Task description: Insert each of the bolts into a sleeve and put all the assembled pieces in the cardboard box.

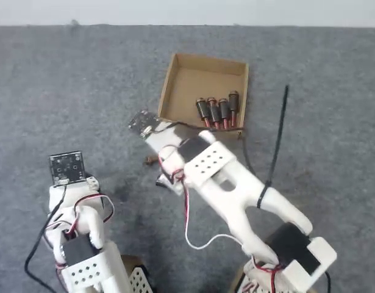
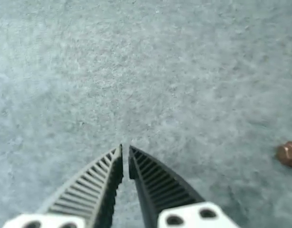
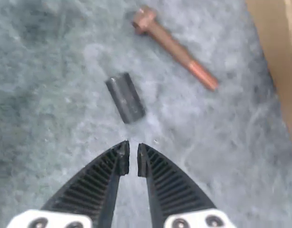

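- Left gripper [image 2: 126,151]: at the near left, over bare carpet [image 2: 136,71]. Its jaws are pressed almost together and pinch nothing. We see only the bolt head at the edge of its wrist view, so this gripper is well apart from the loose parts. If we advance it with the jaws like this, we expect it to shove a part rather than seat around it.
- Sleeve [image 3: 126,98] and bolt [image 3: 174,47]: both lie loose on the carpet in the middle, apart from each other and not assembled. Both are round, so we judge that a nudge could roll them. The bolt lies near the box wall, where a jaw may lack room.
- Right gripper [image 3: 133,148]: just short of the sleeve, with the jaws nearly together and empty. If we lower it unopened, it would press or push the sleeve. An off-centre pinch could squirt the short sleeve out.
- Cardboard box [image 1: 169,82]: far right of the loose parts. Four assembled pieces [image 1: 219,112] lie in a row against its near wall. The box looks light, so a brush from the arm could shift it.
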